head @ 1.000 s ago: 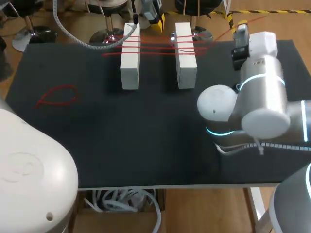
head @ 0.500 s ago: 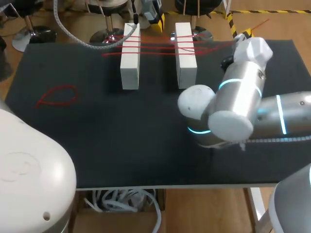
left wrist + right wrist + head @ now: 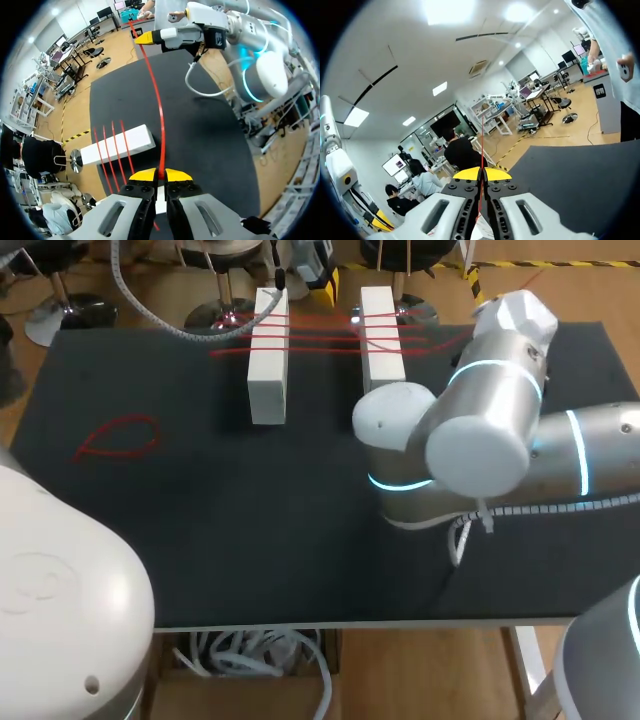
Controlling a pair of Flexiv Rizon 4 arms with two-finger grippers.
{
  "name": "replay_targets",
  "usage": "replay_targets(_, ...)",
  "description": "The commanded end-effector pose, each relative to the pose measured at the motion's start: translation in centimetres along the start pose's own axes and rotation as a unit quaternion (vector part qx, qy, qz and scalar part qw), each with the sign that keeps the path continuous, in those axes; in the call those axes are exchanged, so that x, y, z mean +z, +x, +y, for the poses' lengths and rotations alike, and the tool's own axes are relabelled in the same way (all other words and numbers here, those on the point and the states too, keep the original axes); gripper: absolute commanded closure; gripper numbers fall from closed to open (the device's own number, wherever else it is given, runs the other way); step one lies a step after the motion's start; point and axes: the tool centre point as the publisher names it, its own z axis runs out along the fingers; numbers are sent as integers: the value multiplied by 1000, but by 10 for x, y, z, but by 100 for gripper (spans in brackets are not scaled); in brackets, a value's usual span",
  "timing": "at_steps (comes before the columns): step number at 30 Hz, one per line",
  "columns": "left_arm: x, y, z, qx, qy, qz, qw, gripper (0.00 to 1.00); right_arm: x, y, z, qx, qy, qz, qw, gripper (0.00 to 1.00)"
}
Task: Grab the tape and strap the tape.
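Red tape (image 3: 159, 100) runs between my left gripper (image 3: 160, 175) and right gripper (image 3: 481, 173), both clamped on it, beside white blocks (image 3: 268, 370) at the black table's (image 3: 200, 540) far edge.

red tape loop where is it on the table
Head view: the red tape loop lies on the table's left part, well left of the left white block.

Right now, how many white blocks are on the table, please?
2: the left block at the far middle, the right block beside it, its near end behind my right arm. Red tape crosses both.
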Motion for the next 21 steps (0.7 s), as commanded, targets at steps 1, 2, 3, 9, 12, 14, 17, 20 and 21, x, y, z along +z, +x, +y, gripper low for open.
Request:
replay_targets(1, -1, 0, -1, -1, -2, 1, 1000, 100, 2, -3, 9, 0, 52, 4, 999, 100)
replay_targets(2, -1, 0, -1, -1, -2, 1, 1000, 100, 2, -3, 9, 0, 52, 4, 999, 100)
replay_targets(3, -1, 0, -1, -1, -2, 1, 1000, 100, 2, -3, 9, 0, 52, 4, 999, 100)
replay_targets(9, -1, 0, -1, -1, -2, 1, 1000, 100, 2, -3, 9, 0, 52, 4, 999, 100)
replay_targets(12, -1, 0, -1, -1, -2, 1, 1000, 100, -7, 1, 0, -65, -24, 26, 997, 100)
replay_targets(14, -1, 0, -1, -1, -2, 1, 1000, 100, -9, 4, 1, -80, -52, 32, 995, 100)
replay_targets(17, -1, 0, -1, -1, -2, 1, 1000, 100, -11, 9, 1, -132, -106, 50, 984, 100)
replay_targets(20, -1, 0, -1, -1, -2, 1, 1000, 100, -12, 9, 0, -201, -141, 79, 966, 100)
replay_targets(21, -1, 0, -1, -1, -2, 1, 1000, 100, -13, 9, -1, -207, -145, 90, 963, 100)
